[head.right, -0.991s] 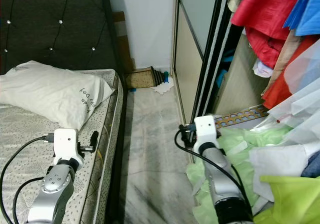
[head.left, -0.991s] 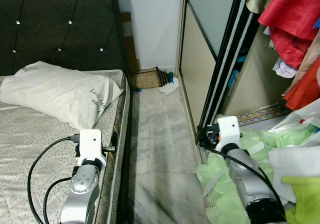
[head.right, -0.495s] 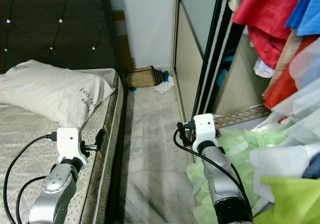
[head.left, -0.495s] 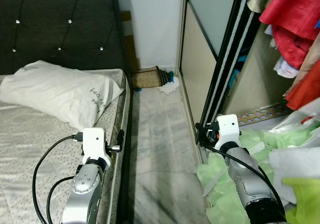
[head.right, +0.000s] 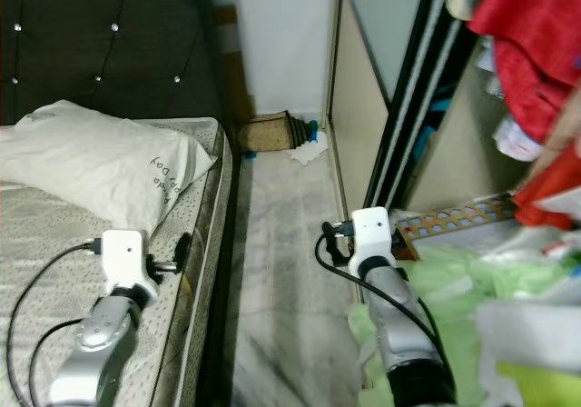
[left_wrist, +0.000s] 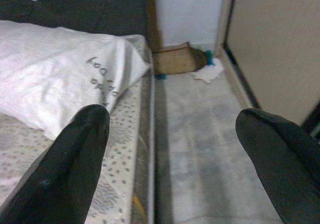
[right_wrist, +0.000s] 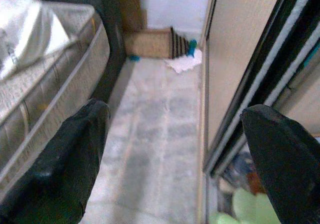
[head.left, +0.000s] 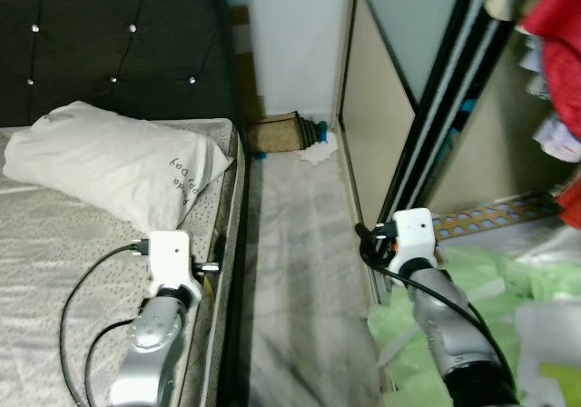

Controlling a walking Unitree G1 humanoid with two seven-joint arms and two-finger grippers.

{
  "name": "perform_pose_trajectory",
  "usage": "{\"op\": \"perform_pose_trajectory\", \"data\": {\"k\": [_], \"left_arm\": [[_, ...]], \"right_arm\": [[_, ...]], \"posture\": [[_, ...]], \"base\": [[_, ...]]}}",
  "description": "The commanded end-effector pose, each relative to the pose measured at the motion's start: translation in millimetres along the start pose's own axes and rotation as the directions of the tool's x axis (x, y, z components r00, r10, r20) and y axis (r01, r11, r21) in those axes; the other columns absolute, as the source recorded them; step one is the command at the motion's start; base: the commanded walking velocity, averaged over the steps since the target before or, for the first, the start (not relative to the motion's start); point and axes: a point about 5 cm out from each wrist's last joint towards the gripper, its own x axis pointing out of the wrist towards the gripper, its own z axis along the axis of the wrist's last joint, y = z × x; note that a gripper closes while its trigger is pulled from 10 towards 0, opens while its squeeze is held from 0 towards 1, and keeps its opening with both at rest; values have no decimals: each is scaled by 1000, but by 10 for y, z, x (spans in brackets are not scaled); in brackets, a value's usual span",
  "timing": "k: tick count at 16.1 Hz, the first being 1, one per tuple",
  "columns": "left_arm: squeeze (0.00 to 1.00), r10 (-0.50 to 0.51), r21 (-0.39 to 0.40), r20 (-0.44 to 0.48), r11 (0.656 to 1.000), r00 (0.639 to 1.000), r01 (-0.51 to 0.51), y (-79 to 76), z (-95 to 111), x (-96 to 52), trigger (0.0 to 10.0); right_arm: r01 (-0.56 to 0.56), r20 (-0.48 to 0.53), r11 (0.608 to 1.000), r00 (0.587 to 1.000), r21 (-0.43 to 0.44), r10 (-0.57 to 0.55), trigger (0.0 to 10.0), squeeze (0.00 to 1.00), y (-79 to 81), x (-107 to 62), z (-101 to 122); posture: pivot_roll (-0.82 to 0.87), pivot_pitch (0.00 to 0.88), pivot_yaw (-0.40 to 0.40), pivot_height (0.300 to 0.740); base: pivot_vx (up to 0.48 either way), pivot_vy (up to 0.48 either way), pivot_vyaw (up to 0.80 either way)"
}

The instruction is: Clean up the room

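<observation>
At far left, a bed [head.left: 54, 271] with a speckled grey mattress is seen against a dark tufted headboard [head.left: 109, 44]; a white pillow [head.left: 109, 166] bearing handwritten lettering lies at its head end. The left gripper [left_wrist: 175, 149] is held above the bed's right edge, its two black fingers [left_wrist: 75, 159] spread wide apart with nothing between them; a black cable [head.left: 77, 289] loops from its white wrist housing across the mattress.

At centre, a strip of grey marble floor [head.left: 300, 271] runs between bed and wardrobe. At its far end, against the white wall, the items to be cleared are seen: a brown woven mat [head.left: 277, 135] propped on the floor, a crumpled white cloth [head.left: 320, 153] just beside it, and a small blue-green object [right_wrist: 191, 47] between the two, too small to be identified.

At right, the right gripper [right_wrist: 175, 154] is held over the floor beside the wardrobe's sliding door [head.left: 386, 125], its fingers [right_wrist: 70, 159] likewise parted and empty. Behind the black door track, red garments [head.right: 522, 44] are seen hanging, and pale green plastic bags [head.right: 454, 280] are heaped at the wardrobe's base, near the right arm. The right side of the head views is blurred.
</observation>
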Motion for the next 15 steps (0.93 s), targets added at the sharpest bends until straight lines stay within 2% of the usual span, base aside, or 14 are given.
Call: {"op": "perform_pose_trajectory", "data": {"k": [1,5,9,12,14,15], "left_arm": [[0,-15,-7,2,1000,1000,15,-45,24,14,10000],[0,-9,-13,-2,1000,1000,9,-48,18,16,10000],[0,-6,-19,-9,1000,1000,6,-52,14,29,10000],[0,-4,-25,-16,1000,1000,3,-50,8,34,10000],[0,-10,-26,-23,1000,1000,9,-62,2,41,10000],[0,-13,-29,-24,999,1000,12,-70,1,49,10000]], "right_arm": [[15,0,1000,1000,-9,-15,10000,0,-73,-27,-10],[7,-3,1000,1000,-23,-7,10000,0,-57,-27,-20],[-2,-5,999,1000,-33,2,10000,0,-46,-24,-29],[-2,-3,999,1000,-35,2,10000,0,-40,-26,-38],[-1,-7,999,1000,-33,1,10000,0,-39,-30,-52],[0,-13,1000,1000,-30,0,10000,0,-39,-31,-63]], "posture": [[-117,83,38,740],[-117,83,38,740],[-115,84,37,740],[-114,82,40,740],[-113,77,41,740],[-114,76,41,740]], "base": [[322,0,0],[317,0,0],[283,336,0],[0,419,800],[0,448,466],[0,0,0]]}}
